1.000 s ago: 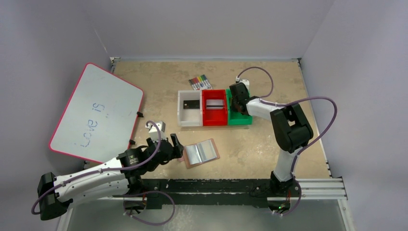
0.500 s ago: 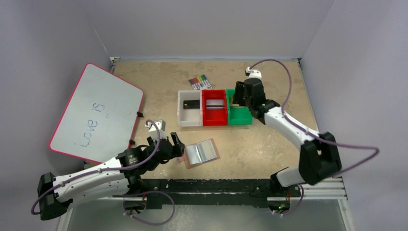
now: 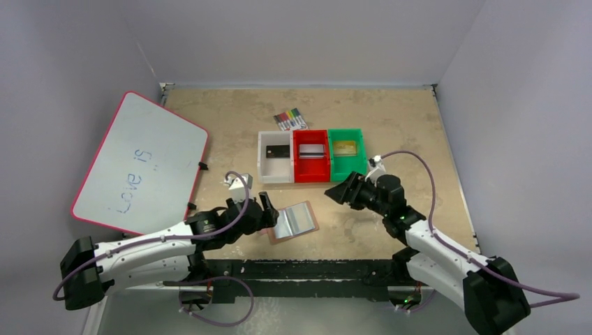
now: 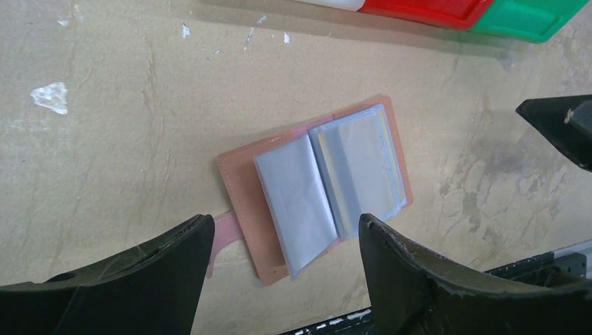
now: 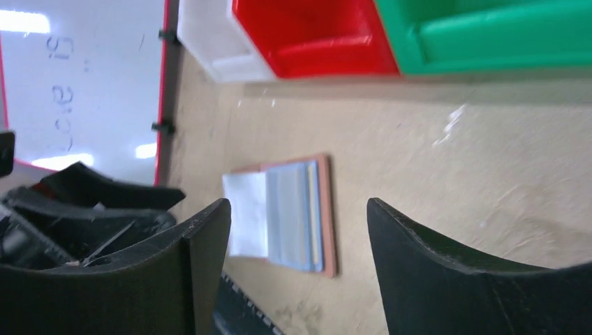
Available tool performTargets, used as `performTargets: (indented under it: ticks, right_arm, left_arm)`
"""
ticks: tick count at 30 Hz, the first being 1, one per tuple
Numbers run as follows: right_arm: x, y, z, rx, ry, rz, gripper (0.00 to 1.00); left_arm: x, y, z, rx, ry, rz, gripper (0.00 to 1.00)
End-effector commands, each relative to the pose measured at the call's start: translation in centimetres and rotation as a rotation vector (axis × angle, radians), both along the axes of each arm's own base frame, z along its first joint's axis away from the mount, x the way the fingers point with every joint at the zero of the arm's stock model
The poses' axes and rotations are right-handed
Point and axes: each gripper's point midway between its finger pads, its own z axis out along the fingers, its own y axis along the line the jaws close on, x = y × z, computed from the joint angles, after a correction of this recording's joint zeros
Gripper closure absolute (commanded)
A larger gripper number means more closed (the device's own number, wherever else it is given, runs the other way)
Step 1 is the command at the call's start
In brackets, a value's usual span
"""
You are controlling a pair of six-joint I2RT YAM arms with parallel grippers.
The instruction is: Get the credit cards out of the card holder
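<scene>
The tan card holder (image 3: 293, 221) lies open on the table, its clear pockets (image 4: 356, 171) facing up; a thin yellowish edge shows in the right pocket. My left gripper (image 3: 269, 209) hovers open at its left edge, the holder (image 4: 244, 188) between and beyond its fingers. My right gripper (image 3: 340, 192) is open and empty, up and to the right of the holder (image 5: 324, 209), pointing at it. A black credit card (image 3: 277, 150) lies in the white bin, a silver one (image 3: 312, 150) in the red bin, and a gold one (image 3: 345, 147) in the green bin.
White bin (image 3: 276, 176), red bin (image 3: 311, 175) and green bin (image 3: 348, 172) stand in a row behind the holder. A pack of coloured markers (image 3: 290, 118) lies behind them. A red-rimmed whiteboard (image 3: 139, 164) fills the left side.
My right gripper opened over the green bin, left the gold card there, and swung up and back toward the card holder. My left gripper edged closer to the holder.
</scene>
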Motion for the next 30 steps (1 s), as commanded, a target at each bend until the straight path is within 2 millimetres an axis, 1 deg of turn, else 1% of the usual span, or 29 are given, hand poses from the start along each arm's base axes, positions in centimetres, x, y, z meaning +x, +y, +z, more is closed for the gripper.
performTargets:
  ticks: [1, 5, 7, 9, 14, 18, 25, 28, 30]
  right_arm:
    - [-2.1, 3.4, 3.0, 0.11, -0.029, 0.15, 0.31]
    - [-3.9, 5.6, 0.7, 0.001, 0.045, 0.247, 0.4]
    - [-4.6, 6.7, -0.4, -0.026, 0.08, 0.286, 0.43]
    - [-5.3, 8.0, -1.5, -0.046, 0.107, 0.327, 0.49]
    - [-5.2, 9.9, -3.1, -0.109, 0.152, 0.329, 0.53]
    - [-4.7, 10.0, -4.4, -0.164, 0.182, 0.299, 0.54]
    - [-5.1, 9.8, -6.2, -0.209, 0.231, 0.304, 0.55]
    - [-5.3, 10.0, -6.4, -0.21, 0.232, 0.321, 0.55]
    - [-5.4, 10.3, -6.4, -0.203, 0.229, 0.34, 0.57]
  left_arm:
    - [0.2, -2.0, -0.3, -0.058, 0.015, -0.017, 0.25]
    - [0.3, -2.5, -1.3, -0.043, 0.031, -0.021, 0.27]
    - [0.4, -2.7, -1.7, -0.035, 0.039, -0.02, 0.28]
    - [0.4, -3.0, -2.1, -0.035, 0.046, -0.022, 0.29]
    - [0.2, -3.1, -3.2, -0.014, 0.067, -0.026, 0.35]
    - [0.0, -2.8, -3.8, -0.002, 0.079, -0.026, 0.43]
    - [-0.1, -2.5, -4.5, 0.02, 0.084, -0.025, 0.52]
    - [-0.1, -2.7, -4.6, 0.019, 0.088, -0.034, 0.56]
    - [-0.2, -2.7, -4.8, 0.023, 0.091, -0.039, 0.58]
